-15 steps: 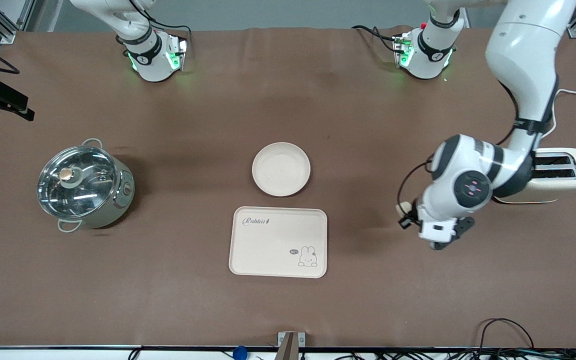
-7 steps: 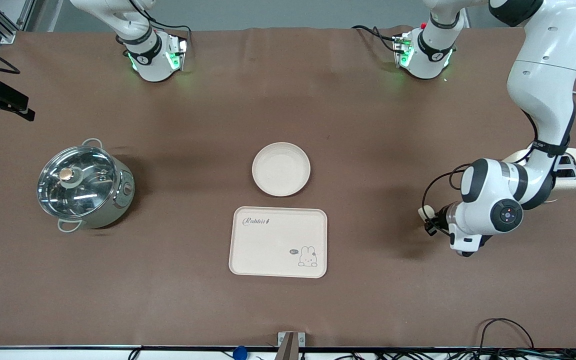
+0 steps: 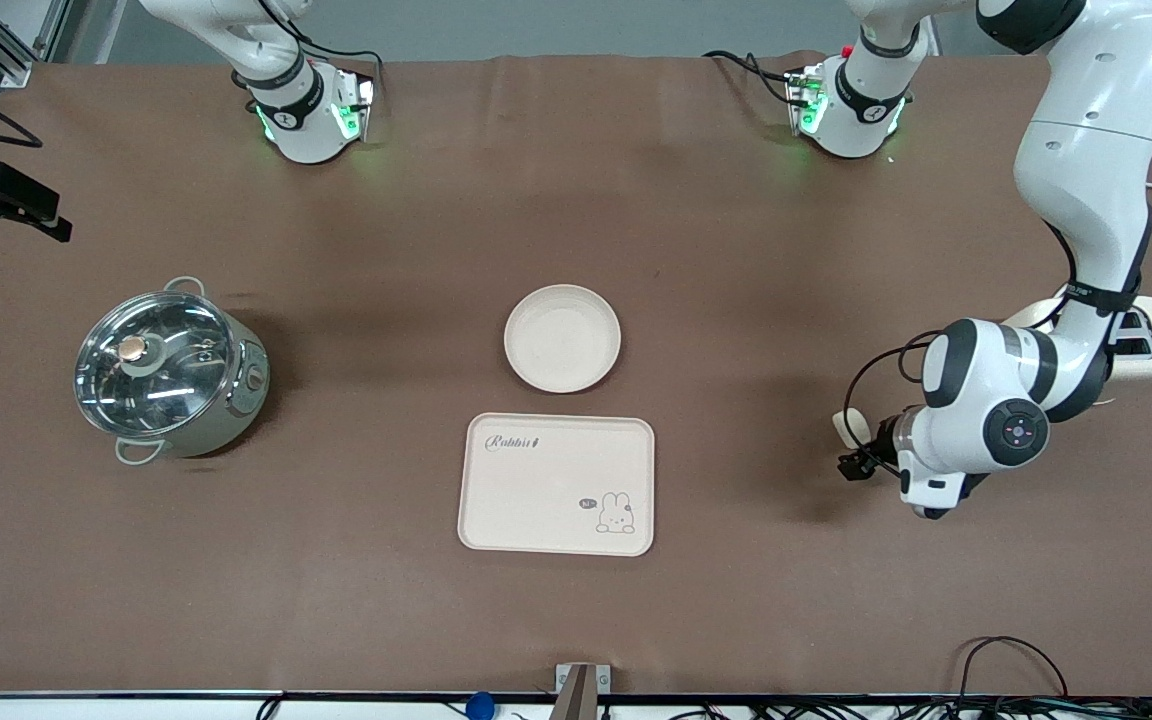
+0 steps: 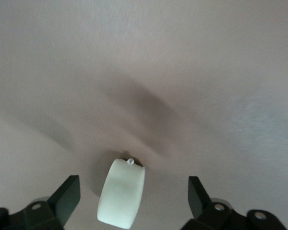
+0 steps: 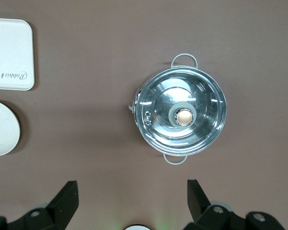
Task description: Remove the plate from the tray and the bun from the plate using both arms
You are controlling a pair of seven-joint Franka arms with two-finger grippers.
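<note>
The bun (image 4: 122, 194) is a pale cream puck standing on its edge on the brown table, between the two fingers of my left gripper (image 4: 133, 192). The fingers stand wide apart and touch nothing. In the front view the bun (image 3: 844, 425) and the left gripper (image 3: 850, 448) are near the left arm's end of the table, beside the toaster. The round cream plate (image 3: 562, 338) lies in the middle of the table and also shows in the right wrist view (image 5: 2, 127). My right gripper (image 5: 133, 192) is open and empty, high over the table beside the pot.
A cream rabbit tray (image 3: 556, 484) lies just nearer the camera than the plate. A steel pot with a glass lid (image 3: 168, 370) stands toward the right arm's end. A cream toaster (image 3: 1151, 340) stands at the left arm's end, partly under the left arm.
The left arm swung toward the left arm's end of the table, with the bun at its gripper, then moved lower. Plate, tray and pot have not moved.
</note>
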